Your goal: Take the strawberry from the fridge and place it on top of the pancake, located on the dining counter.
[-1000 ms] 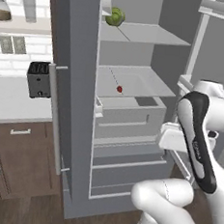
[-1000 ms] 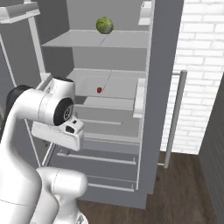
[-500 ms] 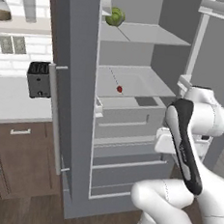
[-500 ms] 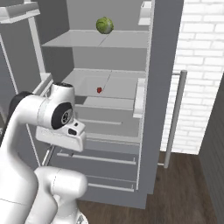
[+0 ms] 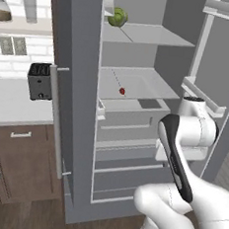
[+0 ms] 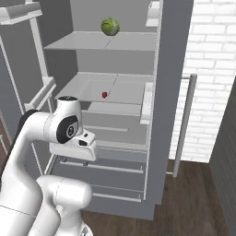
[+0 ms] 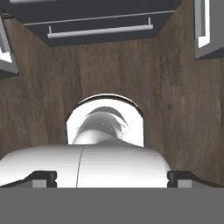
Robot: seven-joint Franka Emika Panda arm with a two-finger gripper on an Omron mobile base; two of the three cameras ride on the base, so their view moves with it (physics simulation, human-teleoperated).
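Inside the open fridge (image 5: pixel 80 133) the strawberry (image 5: pixel 122 91) is seen lying on the middle shelf (image 6: pixel 124 90), so the reach is judged barely begun: the pincer, released and pointed at the floor, must be raised and turned toward it.
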